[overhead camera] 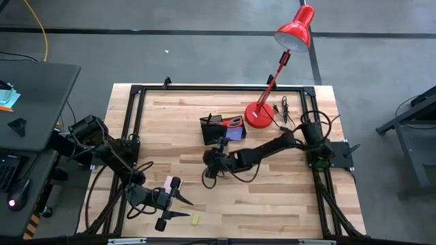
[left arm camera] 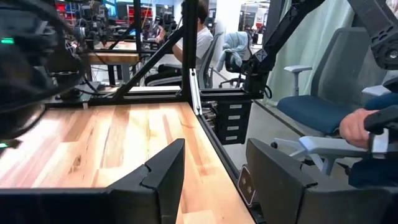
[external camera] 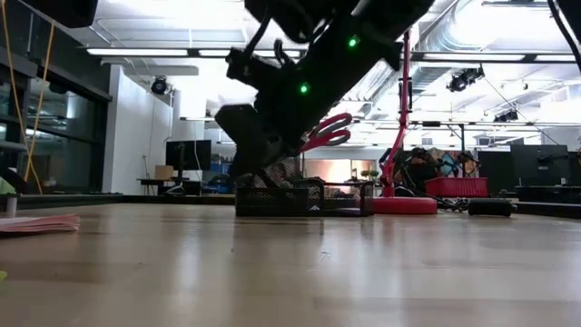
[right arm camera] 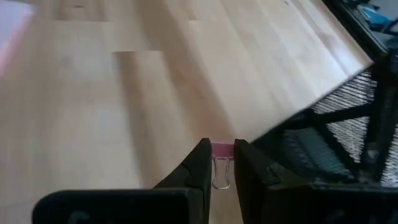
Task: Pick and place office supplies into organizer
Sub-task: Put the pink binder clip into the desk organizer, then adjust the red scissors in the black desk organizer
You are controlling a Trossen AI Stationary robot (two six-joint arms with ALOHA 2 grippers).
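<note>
The black mesh organizer (overhead camera: 216,129) stands mid-table with red-handled scissors (overhead camera: 233,122) and a purple pad (overhead camera: 236,133) in it; in the low view the organizer (external camera: 304,200) shows the scissors' handles (external camera: 327,132) sticking up. My right gripper (overhead camera: 211,165) hovers just near of the organizer, shut on a small pink binder clip (right arm camera: 221,150). A pink sticky pad (overhead camera: 167,182) and a tiny yellow piece (overhead camera: 196,219) lie on the table by my left gripper (overhead camera: 182,207), which waits open (left arm camera: 211,168) near the front edge. My right gripper pinches the pink binder clip by its body (right arm camera: 222,147) between the two fingertips (right arm camera: 200,155). The clip's wire handles (right arm camera: 221,177) point back between the fingers. The clip appears held clear of the table, with the organizer's mesh wall (right arm camera: 348,118) close beside it.
The red desk lamp (overhead camera: 259,114) stands just right of the organizer, its head (overhead camera: 296,30) reaching past the far edge. A black frame (overhead camera: 136,92) borders the table. A small dark object (overhead camera: 285,109) lies behind the lamp. A person's hand (left arm camera: 357,127) shows beyond the table.
</note>
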